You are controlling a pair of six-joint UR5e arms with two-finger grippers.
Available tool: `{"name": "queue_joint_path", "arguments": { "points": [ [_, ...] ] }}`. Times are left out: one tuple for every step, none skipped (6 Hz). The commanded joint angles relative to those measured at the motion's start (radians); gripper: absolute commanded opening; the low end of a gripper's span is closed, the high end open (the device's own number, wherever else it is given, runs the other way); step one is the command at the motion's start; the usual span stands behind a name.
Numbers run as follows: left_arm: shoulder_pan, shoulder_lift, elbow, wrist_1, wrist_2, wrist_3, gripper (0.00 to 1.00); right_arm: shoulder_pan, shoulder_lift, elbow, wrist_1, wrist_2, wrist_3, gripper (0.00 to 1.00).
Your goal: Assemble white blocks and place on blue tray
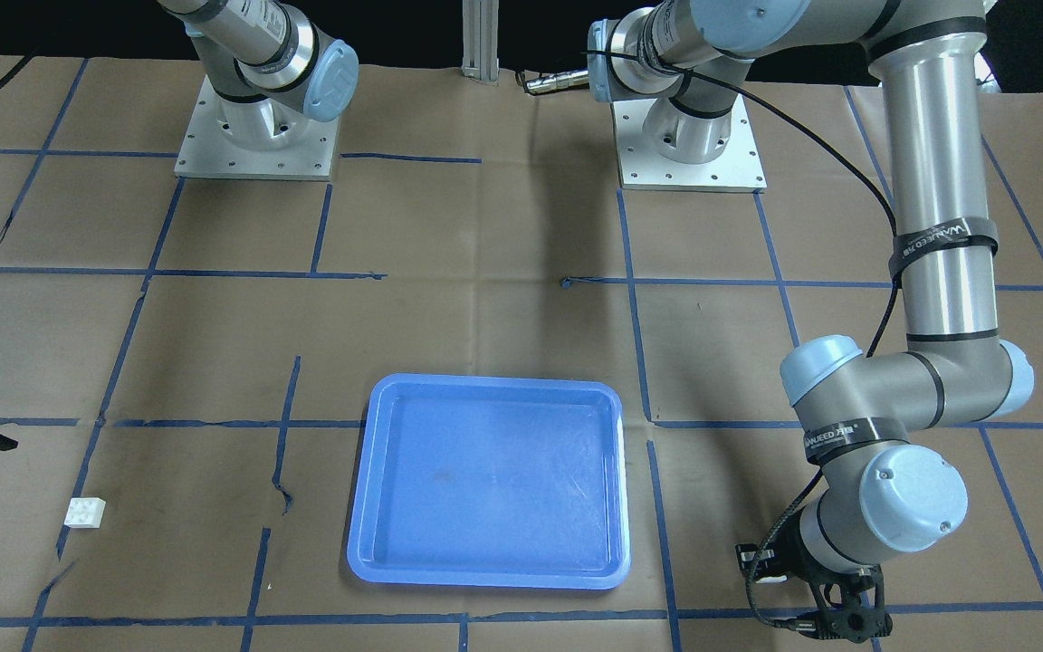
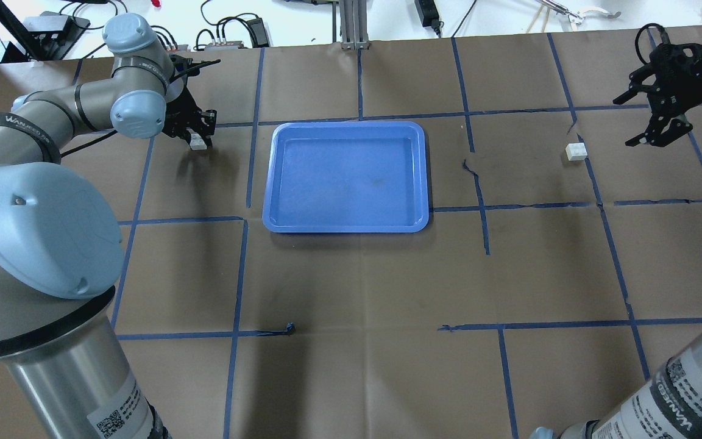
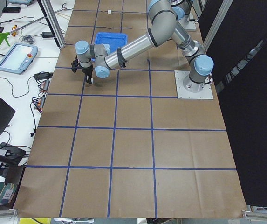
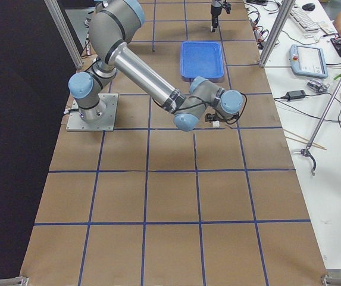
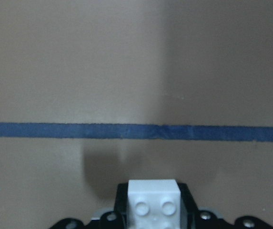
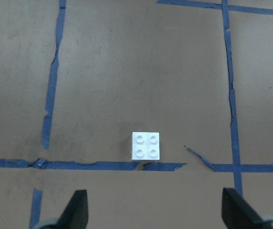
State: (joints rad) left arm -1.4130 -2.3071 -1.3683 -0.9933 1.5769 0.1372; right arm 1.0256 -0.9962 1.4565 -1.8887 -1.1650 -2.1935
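One white block lies alone on the brown paper, far to the right of the blue tray. My right gripper hovers beside it, open and empty. The right wrist view shows this block ahead of the wide-spread fingers. My left gripper is shut on the second white block, low over the table just left of the tray. The left wrist view shows that block studs up between the pads. The tray holds nothing.
Blue tape lines grid the paper-covered table. Torn tape lies between the tray and the loose block. The arm bases stand at the robot's side. Cables and tools lie beyond the far edge.
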Motion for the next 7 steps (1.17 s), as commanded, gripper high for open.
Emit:
{"name": "queue_joint_path", "arguments": {
  "points": [
    [-0.05,0.064,-0.003,-0.044,0.003,-0.017,0.05,0.007,0.077,0.001,-0.026,0.033,0.0,1.0],
    [-0.094,0.083,-0.005,-0.047,0.002,-0.054,0.05,0.008,0.099,0.002,-0.027,0.127,0.011,1.0],
    [-0.177,0.109,-0.015,-0.053,0.009,-0.082,0.05,0.008,0.103,0.002,-0.018,0.127,0.029,1.0],
    [-0.261,0.126,-0.067,-0.038,0.015,-0.165,0.05,0.008,0.108,0.016,-0.013,0.125,0.029,1.0],
    [-0.314,0.127,-0.087,-0.03,0.012,-0.254,0.05,0.008,0.108,0.054,-0.027,0.122,0.026,0.99],
    [-0.364,0.129,-0.083,-0.031,0.014,-0.281,0.05,0.008,0.11,0.065,-0.03,0.117,0.026,0.95],
    [-0.389,0.118,-0.098,-0.031,0.014,-0.29,0.05,0.008,0.108,0.064,-0.032,0.114,0.026,0.87]
  ]
}}
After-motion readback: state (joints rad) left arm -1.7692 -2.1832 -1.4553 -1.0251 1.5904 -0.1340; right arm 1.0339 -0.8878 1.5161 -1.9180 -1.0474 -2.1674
